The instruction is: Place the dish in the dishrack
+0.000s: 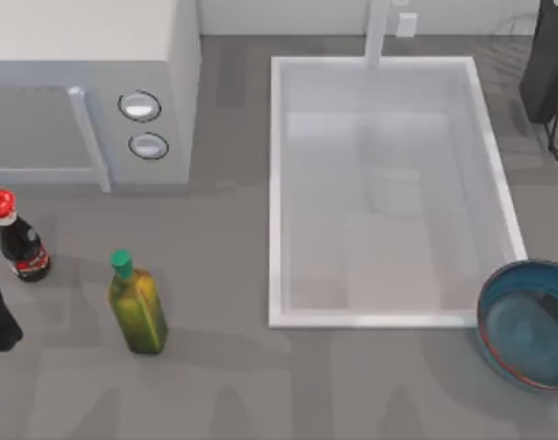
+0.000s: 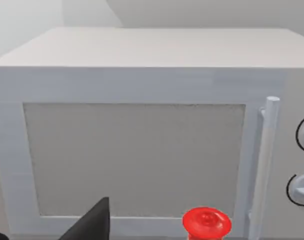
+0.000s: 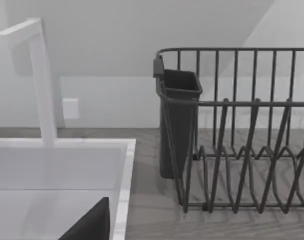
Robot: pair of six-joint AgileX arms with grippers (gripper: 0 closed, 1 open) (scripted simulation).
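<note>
Though round, dish [image 1: 528, 324] opening upward

Dish [image 1: 528, 324] cut by right edge (top view); dishrack [image 3: 241, 150] partly out of frame.

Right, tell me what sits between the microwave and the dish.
The white sink basin lies between the microwave and the dish in the top view.

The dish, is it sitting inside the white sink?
No, the dish rests on the counter outside the sink's lower right corner.
</note>
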